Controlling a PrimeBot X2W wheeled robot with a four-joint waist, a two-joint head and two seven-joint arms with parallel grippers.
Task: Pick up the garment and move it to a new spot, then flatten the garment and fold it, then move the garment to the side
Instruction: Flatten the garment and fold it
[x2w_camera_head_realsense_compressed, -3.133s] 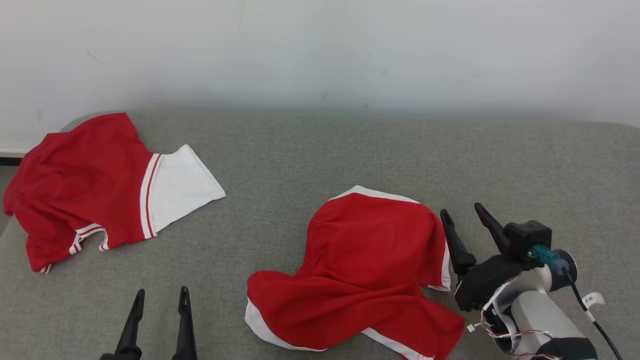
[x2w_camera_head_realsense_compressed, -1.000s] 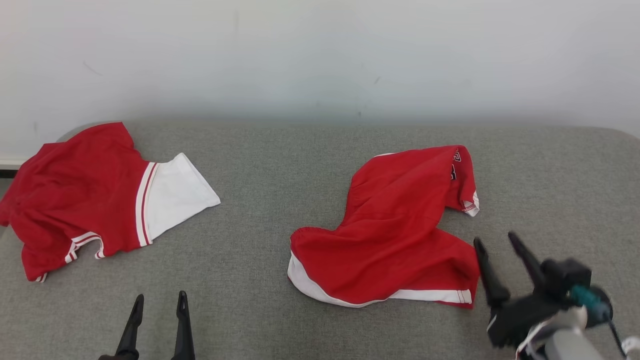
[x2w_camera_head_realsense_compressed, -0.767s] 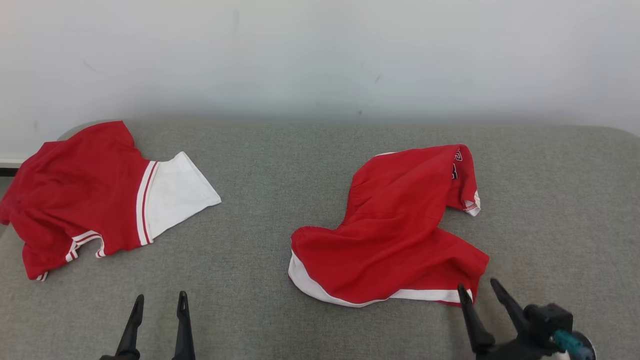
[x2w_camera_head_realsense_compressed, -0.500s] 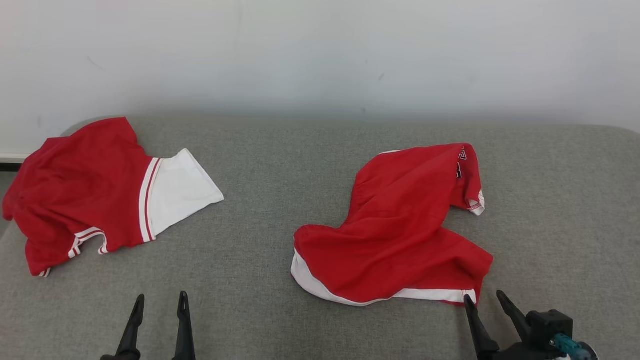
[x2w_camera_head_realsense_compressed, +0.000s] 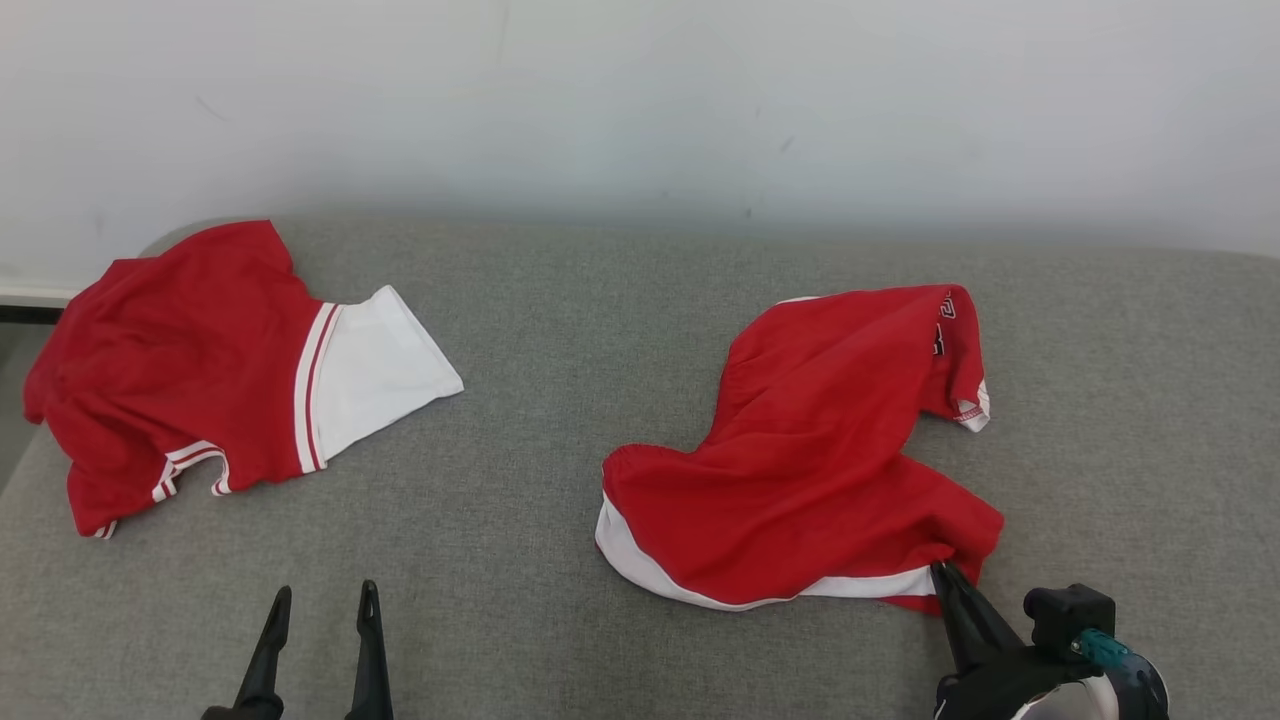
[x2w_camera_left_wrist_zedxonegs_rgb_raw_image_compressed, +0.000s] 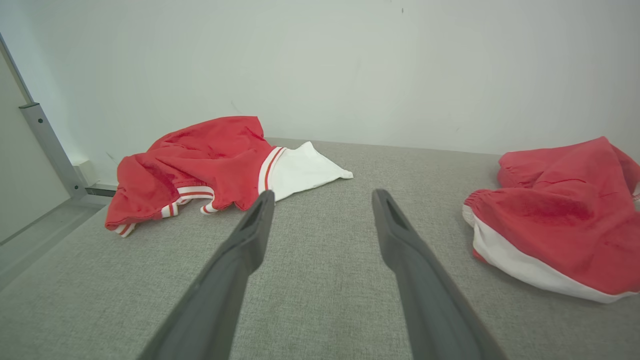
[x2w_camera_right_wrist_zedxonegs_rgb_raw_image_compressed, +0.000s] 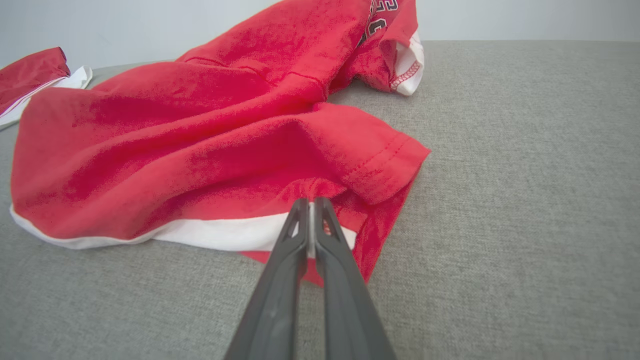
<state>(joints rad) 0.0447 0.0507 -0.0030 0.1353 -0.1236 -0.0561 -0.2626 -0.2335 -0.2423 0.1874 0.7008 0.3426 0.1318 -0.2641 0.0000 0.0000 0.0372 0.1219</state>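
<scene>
The garment (x2w_camera_head_realsense_compressed: 800, 450) lies crumpled on the grey bench (x2w_camera_head_realsense_compressed: 560, 300), at about 4 o'clock in the head view. The right pincer (x2w_camera_head_realsense_compressed: 942, 572) is clamped together on the garment's 5 o'clock corner. In the right wrist view the pincer's tips (x2w_camera_right_wrist_zedxonegs_rgb_raw_image_compressed: 310, 204) pinch puckered red cloth just above the white band (x2w_camera_right_wrist_zedxonegs_rgb_raw_image_compressed: 225, 232). The left pincer (x2w_camera_head_realsense_compressed: 320, 600) stands apart and empty at 7 o'clock, well away from the garment. A second garment (x2w_camera_head_realsense_compressed: 190, 370) lies at 9 o'clock.

The garment looks light, thin and limp. It will likely drape and trail from any single pinch and slide easily over the bench. The stitched hem is the firmest place to hold. For flattening, a second hold at the hem's 7 o'clock end should spread it.
</scene>
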